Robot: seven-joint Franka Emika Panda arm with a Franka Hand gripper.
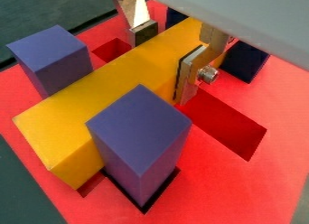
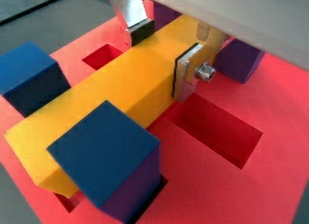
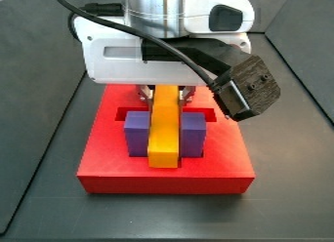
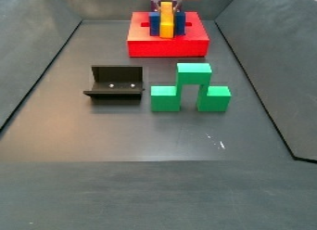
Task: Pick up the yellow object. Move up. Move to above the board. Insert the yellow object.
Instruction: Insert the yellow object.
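The yellow object [image 1: 108, 101] is a long yellow-orange bar lying across the red board [image 1: 272, 187], low between two purple-blue blocks [image 1: 139, 137] [image 1: 54, 56]. Its near end sits over a dark slot. My gripper [image 1: 167, 58] straddles the bar's middle. One silver finger [image 1: 190, 76] lies flat against the bar's side and the other finger [image 1: 144, 31] stands at its opposite edge. The same shows in the wrist view [image 2: 164, 54]. In a side view the gripper [image 3: 164, 93] stands over the bar [image 3: 164, 134] on the board [image 3: 163, 180].
An open recessed slot [image 1: 227, 121] lies beside the bar, and a third dark block [image 1: 248, 60] behind it. In a side view the dark fixture [image 4: 114, 83] and green blocks [image 4: 192, 88] stand on the grey floor in front of the board [image 4: 168, 46].
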